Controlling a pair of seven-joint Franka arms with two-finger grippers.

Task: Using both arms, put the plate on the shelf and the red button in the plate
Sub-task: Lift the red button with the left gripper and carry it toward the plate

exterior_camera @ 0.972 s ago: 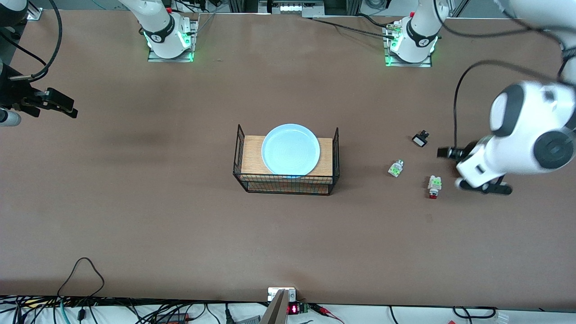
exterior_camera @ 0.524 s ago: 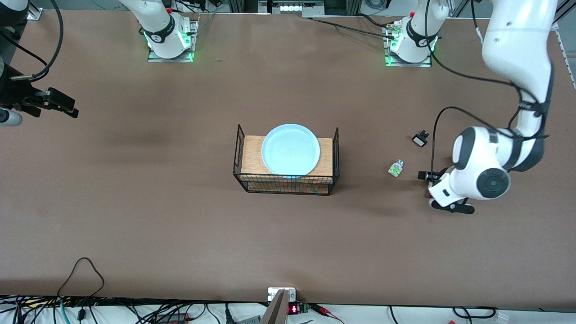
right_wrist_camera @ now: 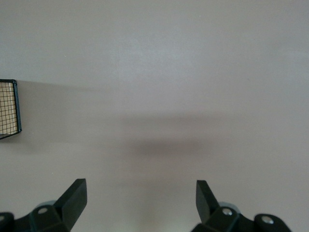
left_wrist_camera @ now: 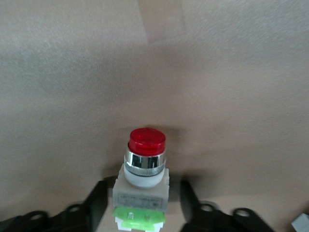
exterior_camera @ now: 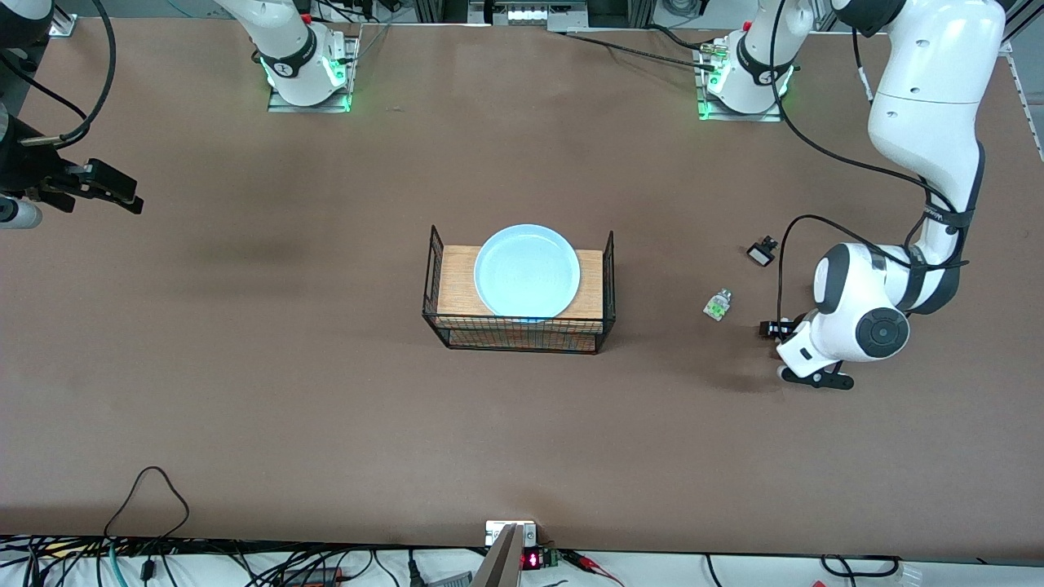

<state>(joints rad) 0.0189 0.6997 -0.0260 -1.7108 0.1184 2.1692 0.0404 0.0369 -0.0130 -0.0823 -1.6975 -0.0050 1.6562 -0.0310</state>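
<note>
Red button [left_wrist_camera: 145, 186]: lies on the table toward the left arm's end, directly under the left gripper [left_wrist_camera: 141, 205], and is hidden by the arm in the front view. In the left wrist view its white body sits between the two black fingers [left_wrist_camera: 94, 205], red cap pointing away from the wrist. The fingers flank the body with a thin gap on each side; I cannot tell whether they touch it yet, so the grip is not confirmed.

Handling, judged: small, light, rigid plastic with a metal collar. The cap and collar are round and smooth and likely to roll or slip, so the flat sides of the white body are the place to pinch. A light squeeze should do.

Plate [exterior_camera: 527, 271]: rests on the wooden top of the wire rack [exterior_camera: 434, 281] at mid-table. Glossy and probably slick, breakable if dropped; the rim is the only hold.

Right gripper [right_wrist_camera: 141, 200]: waits with its jaws spread wide and nothing between them, over bare table at the right arm's end.

Also present: a green button [exterior_camera: 717, 305] and a small black part [exterior_camera: 762, 252], between the rack and the left arm.

Change from a second ago: the left arm has swung in and lowered over the red button, which then lay uncovered in the front view. Plate, rack and right arm unchanged.
</note>
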